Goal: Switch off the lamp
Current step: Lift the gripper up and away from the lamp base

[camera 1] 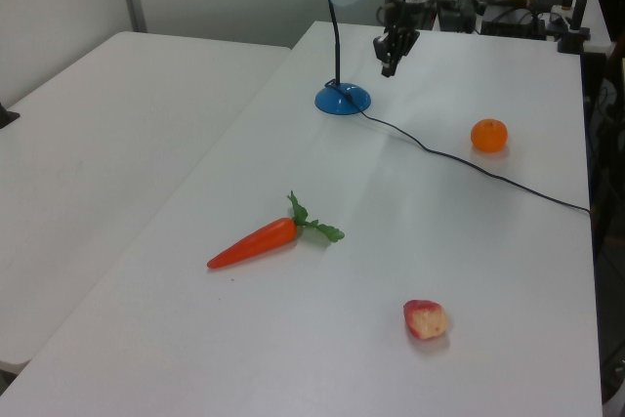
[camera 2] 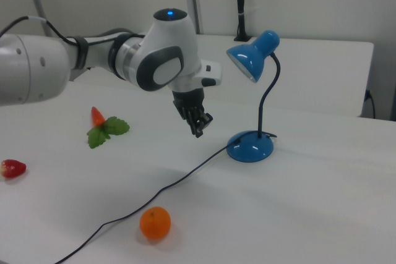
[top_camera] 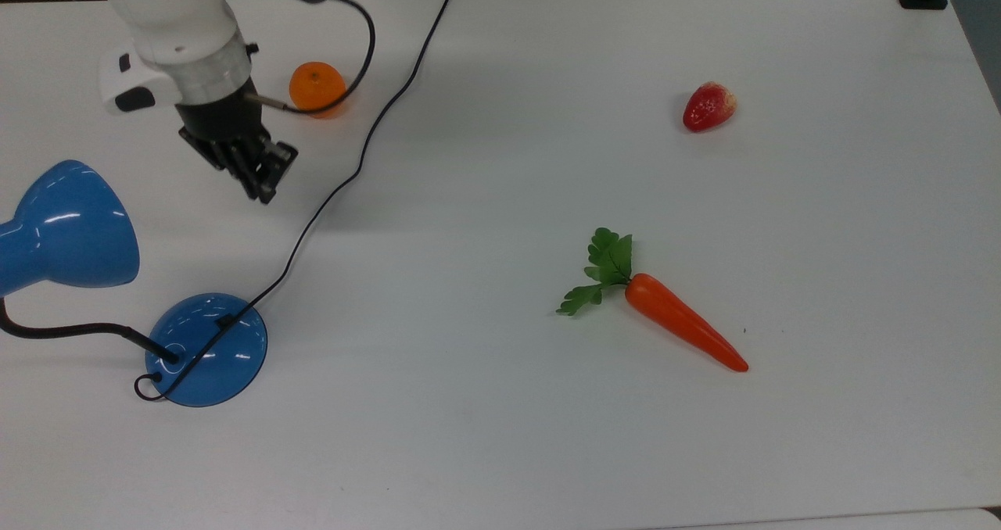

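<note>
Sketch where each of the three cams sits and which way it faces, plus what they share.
Top view: high, looking steeply down on the table; lamp at the top view's left, wrist and gripper above it.
Left view: beyond the carrot end, looking along the table toward the lamp; gripper hangs beside the shade.
Right view: raised above the table's side by the orange; forearm, wrist and gripper mid-frame.
Shared: all three see lamp, cord, carrot, orange, strawberry.
</note>
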